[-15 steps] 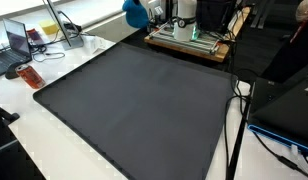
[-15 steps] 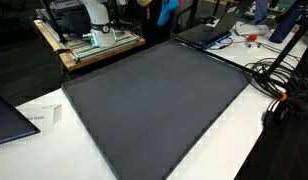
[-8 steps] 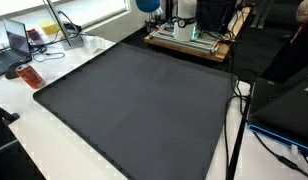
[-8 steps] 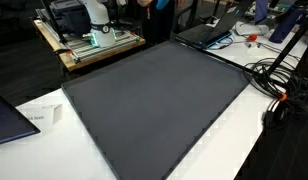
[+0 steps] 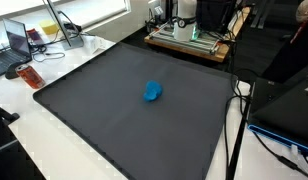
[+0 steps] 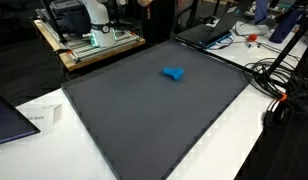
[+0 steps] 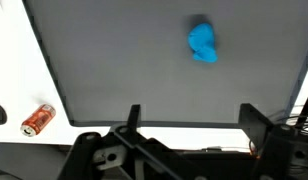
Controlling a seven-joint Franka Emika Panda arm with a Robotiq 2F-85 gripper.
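- The tool (image 7: 194, 125) shows only in the wrist view, at the lower edge. Its two dark fingers (image 7: 134, 116) are spread wide apart, released, with nothing between them.
- A blue cloth (image 7: 202, 42), crumpled into a small lump, lies on the dark grey mat (image 7: 114, 70). It is at roughly 12 o'clock from the tool, well apart from both fingers and touched by nothing.
- In both exterior views the blue cloth (image 5: 152, 91) (image 6: 174, 73) rests alone on the mat, at about 1 o'clock from the mat's middle and clear of every edge.
- The mat (image 5: 114, 120) (image 6: 154, 120) lies flat and covers most of the white counter (image 5: 49, 125) (image 6: 244, 135), which shows as a pale border around it.
- A red drinks can (image 7: 37, 119) stands upright on the counter, just off the mat's edge, at 9 o'clock from the tool. In an exterior view the same can (image 5: 31, 77) sits beside the mat's corner at 9 o'clock from the cloth, well apart from it.
- An open laptop (image 5: 18, 40) stands on the counter at about 11 o'clock from the can.
- In an exterior view another laptop (image 6: 208, 32) lies by the mat's far edge, at 1 o'clock from the cloth.
- Black cables (image 6: 279, 85) lie coiled on the counter at 3 o'clock from the cloth.
- The arm's white base (image 5: 184, 14) (image 6: 94, 14) stands on a wooden platform (image 5: 189, 44) (image 6: 89, 48) beyond the mat's far side.
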